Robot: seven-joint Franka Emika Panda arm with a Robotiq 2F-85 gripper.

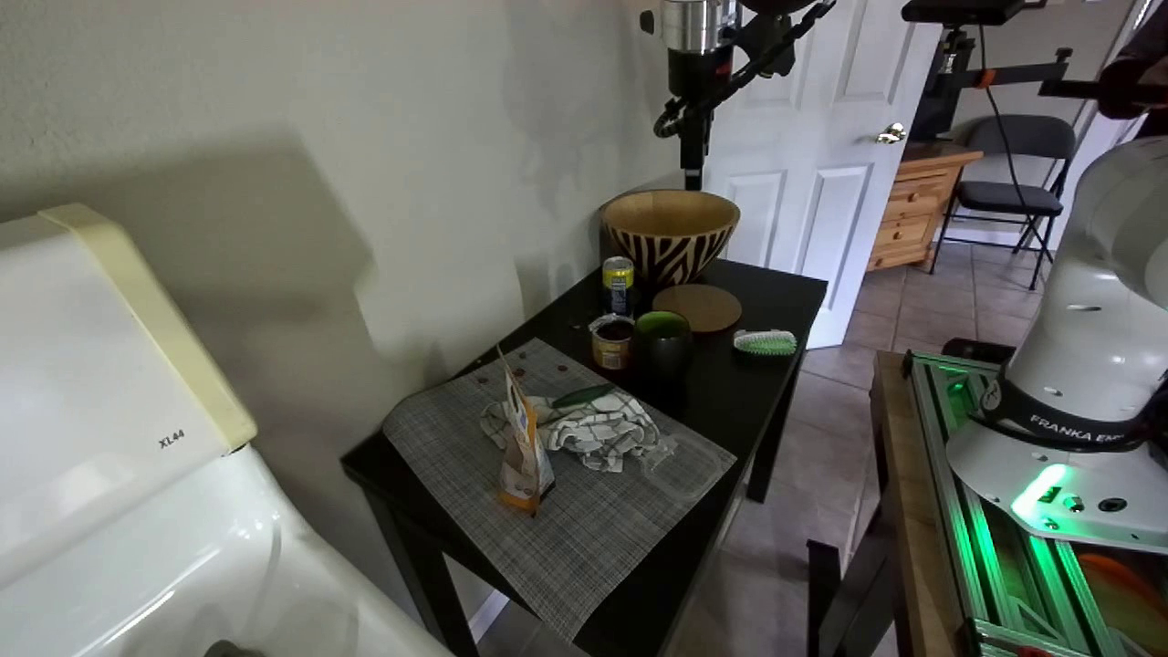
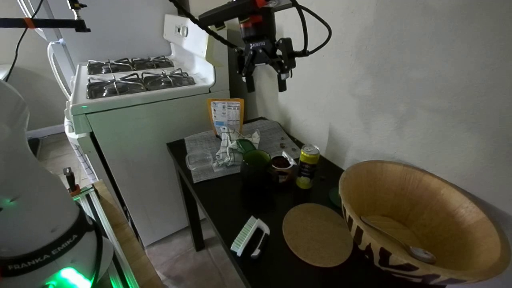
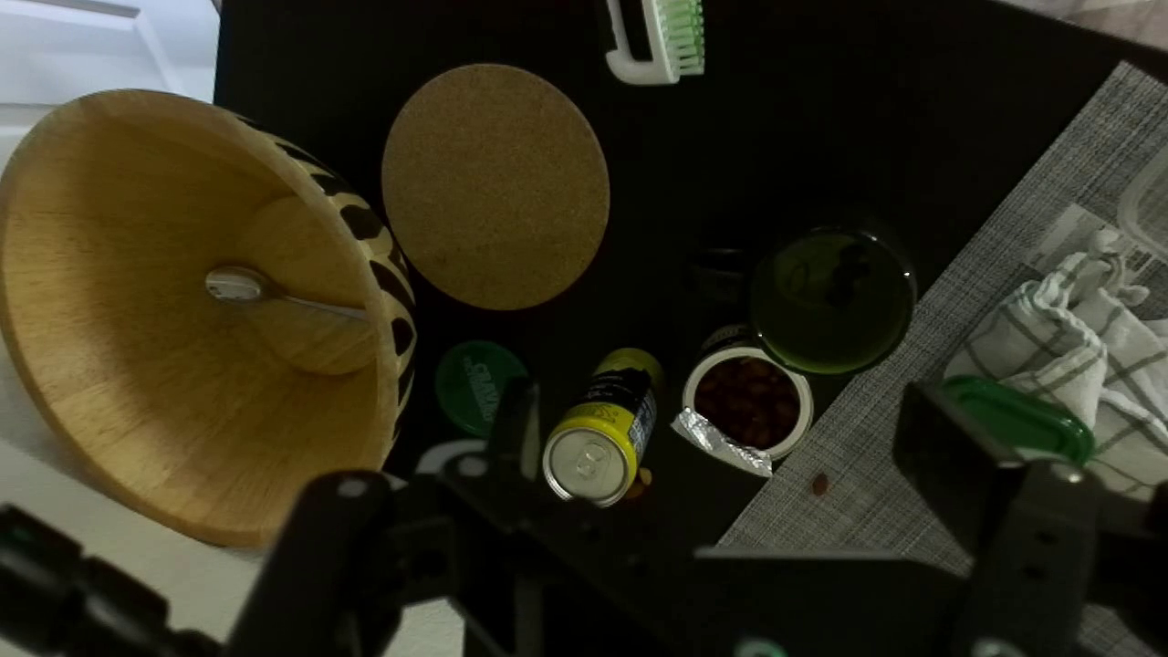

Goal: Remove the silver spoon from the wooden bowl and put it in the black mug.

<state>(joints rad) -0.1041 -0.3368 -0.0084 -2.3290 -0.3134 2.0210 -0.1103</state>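
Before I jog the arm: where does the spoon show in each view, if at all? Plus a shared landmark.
Wrist view: spoon at left, inside the wooden bowl.
In an exterior view: spoon at lower right.
In an exterior view: not visible; the near wall of the wooden bowl hides the floor.
Shared landmark: wooden bowl.

Wrist view: wooden bowl (image 3: 137, 365), left, smooth grained wood | spoon (image 3: 235, 285), left, shiny metal | disc (image 3: 495, 187), upper centre, matt, cork-like | can (image 3: 605, 427), lower centre, glossy metal | towel (image 3: 1049, 315), right, creased cloth | placemat (image 3: 858, 465), lower right, coarse matt weave
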